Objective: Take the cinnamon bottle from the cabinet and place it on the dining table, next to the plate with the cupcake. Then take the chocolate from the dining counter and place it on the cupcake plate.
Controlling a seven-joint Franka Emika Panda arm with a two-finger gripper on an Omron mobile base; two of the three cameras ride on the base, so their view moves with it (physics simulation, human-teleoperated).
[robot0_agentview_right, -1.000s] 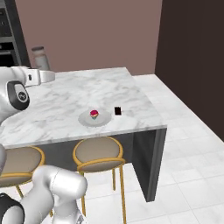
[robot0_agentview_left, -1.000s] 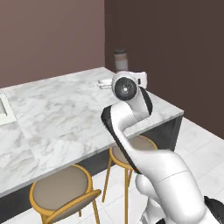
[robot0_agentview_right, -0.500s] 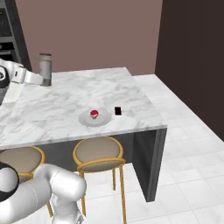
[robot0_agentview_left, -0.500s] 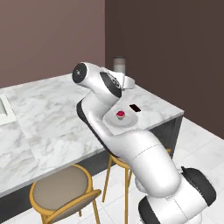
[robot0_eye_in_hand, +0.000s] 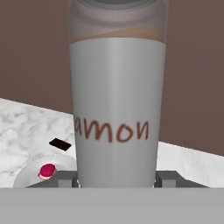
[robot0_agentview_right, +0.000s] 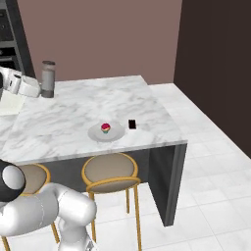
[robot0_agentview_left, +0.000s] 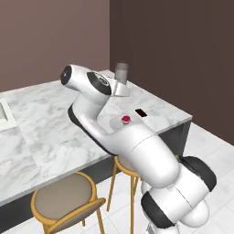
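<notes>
- Gripper (robot0_eye_in_hand: 117, 178) clamped around cinnamon bottle (robot0_eye_in_hand: 117, 100), upright, above dining table (robot0_agentview_right: 73, 117).
- Cupcake (robot0_agentview_right: 105, 128) on plate (robot0_agentview_right: 95, 133); chocolate (robot0_agentview_right: 132, 124) just beside plate.

White robot arm with dark joints at a kitchen worktop

The arm (robot0_agentview_left: 137, 146) is built of glossy white, rounded shell segments, bulbous at the lower links and slimmer toward the wrist. Dark grey to black bands ring the joints, and round dark caps with pale centres close the ends of the elbow and shoulder housings. A black, tyre-like ring sits low on the body near the base. The wrist block (robot0_agentview_right: 27, 87) is white and boxy. The gripper (robot0_eye_in_hand: 118, 179) shows two small, square, dark grey finger tips.
</notes>
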